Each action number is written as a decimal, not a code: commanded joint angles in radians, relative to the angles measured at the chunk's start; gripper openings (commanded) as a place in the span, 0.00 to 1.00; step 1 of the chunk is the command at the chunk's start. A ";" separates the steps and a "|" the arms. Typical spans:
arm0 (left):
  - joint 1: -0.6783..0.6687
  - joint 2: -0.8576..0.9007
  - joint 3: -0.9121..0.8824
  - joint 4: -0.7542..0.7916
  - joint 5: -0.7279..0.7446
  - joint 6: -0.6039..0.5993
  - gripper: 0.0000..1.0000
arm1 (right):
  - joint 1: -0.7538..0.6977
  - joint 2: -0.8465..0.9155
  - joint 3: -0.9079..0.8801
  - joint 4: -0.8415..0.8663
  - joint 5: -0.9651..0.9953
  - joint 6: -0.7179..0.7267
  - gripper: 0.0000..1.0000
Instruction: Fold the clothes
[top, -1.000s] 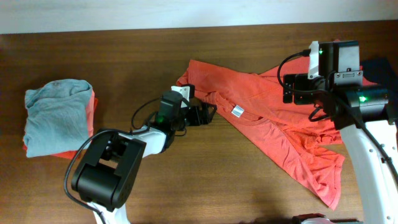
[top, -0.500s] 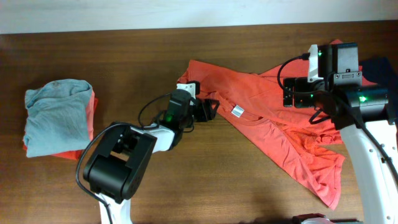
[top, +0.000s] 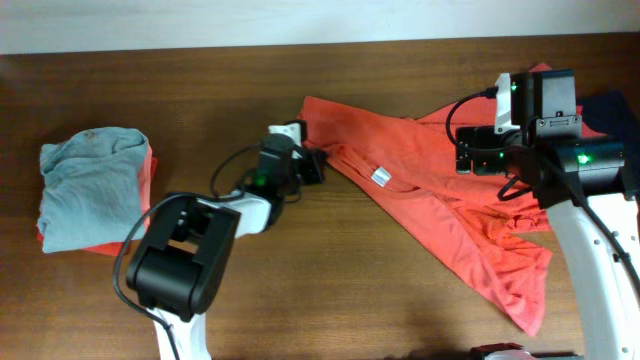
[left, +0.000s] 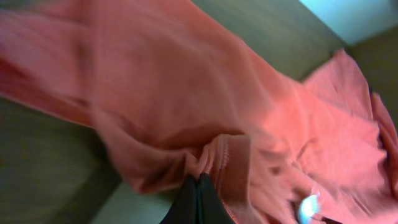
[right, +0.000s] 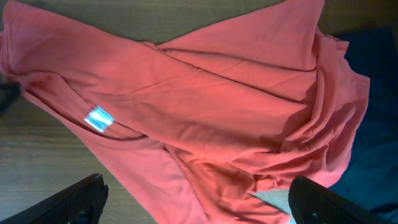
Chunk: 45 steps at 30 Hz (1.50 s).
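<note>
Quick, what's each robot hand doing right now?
Left hand: closed, pinching the orange-red T-shirt at its edge.
Right hand: open, holding nothing.

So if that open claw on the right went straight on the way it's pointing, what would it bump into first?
Most likely the orange-red T-shirt: it fills the view straight ahead of the open right gripper. How far off the cloth lies is hard to judge from these pictures.

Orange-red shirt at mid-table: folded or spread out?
Spread out, not folded. The orange-red shirt lies rumpled and sprawled across the table with its neck label showing. The left gripper is shut on its edge.
</note>
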 joint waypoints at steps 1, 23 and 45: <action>0.123 -0.005 0.015 -0.006 0.026 0.008 0.00 | -0.008 -0.007 0.007 -0.002 0.010 0.007 0.98; 0.562 -0.050 0.568 -0.910 0.261 0.237 0.99 | -0.008 -0.007 0.007 -0.010 0.009 0.007 0.99; -0.032 -0.057 0.558 -1.595 -0.240 0.384 0.80 | -0.008 -0.007 0.007 -0.029 0.009 0.007 1.00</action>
